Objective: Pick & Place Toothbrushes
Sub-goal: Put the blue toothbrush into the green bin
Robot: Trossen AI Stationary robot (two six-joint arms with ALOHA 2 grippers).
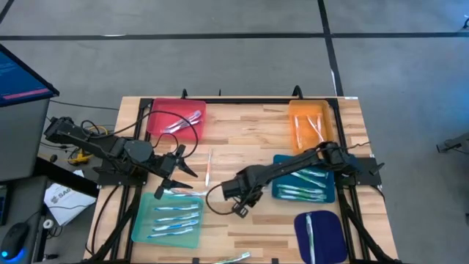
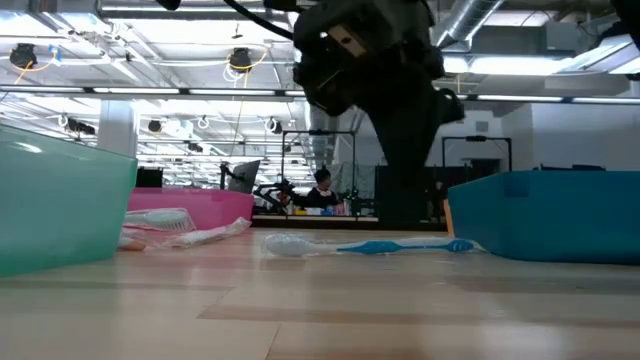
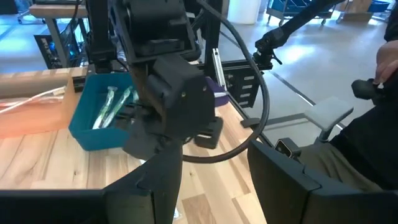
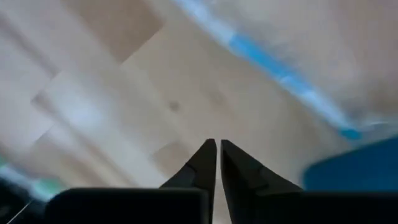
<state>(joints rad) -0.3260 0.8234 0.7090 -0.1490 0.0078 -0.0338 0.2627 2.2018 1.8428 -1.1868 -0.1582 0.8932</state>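
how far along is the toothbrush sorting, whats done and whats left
Mostly done: toothbrushes lie in the teal tray, pink tray, orange tray, blue tray and navy tray. In hand: nothing; the right gripper is shut and empty over bare wood. Left: the loose toothbrush mid-table, another at the near edge and more just behind the teal tray.

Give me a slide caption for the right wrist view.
Right tool, fingers together and empty, over bare wood beside a blue-handled toothbrush.

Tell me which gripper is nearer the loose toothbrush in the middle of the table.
Right. The left gripper sits high above the toothbrush, on its left-arm side. The right gripper is lower and nearer, toward the table's near edge.
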